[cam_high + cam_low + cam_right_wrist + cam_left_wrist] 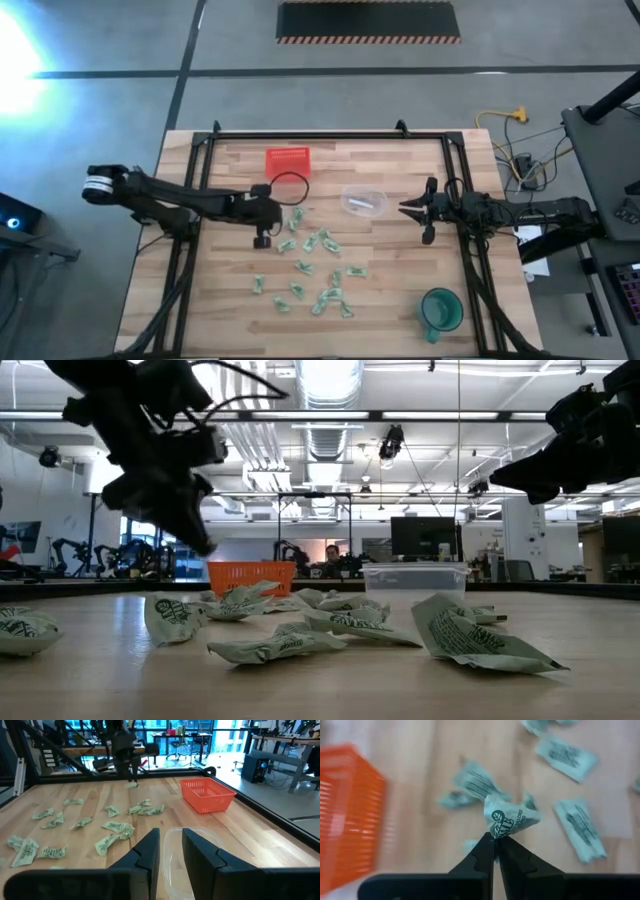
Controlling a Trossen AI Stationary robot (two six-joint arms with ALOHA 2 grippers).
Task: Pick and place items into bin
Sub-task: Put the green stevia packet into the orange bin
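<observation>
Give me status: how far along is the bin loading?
Barely started. The red mesh plastic bin looks empty from above. In hand: the left tool is shut on one pale green crinkly wrapped piece, lifted off the wooden table. Roughly twenty pieces remain scattered. The right tool waits, open, near a clear plastic tub.

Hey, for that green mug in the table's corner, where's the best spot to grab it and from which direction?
The green mug stands upright, mouth open upward, well away from the right tool. Probably best to come straight down and pinch its rim wall, one finger inside, one outside. Its handle can't be made out clearly.
</observation>
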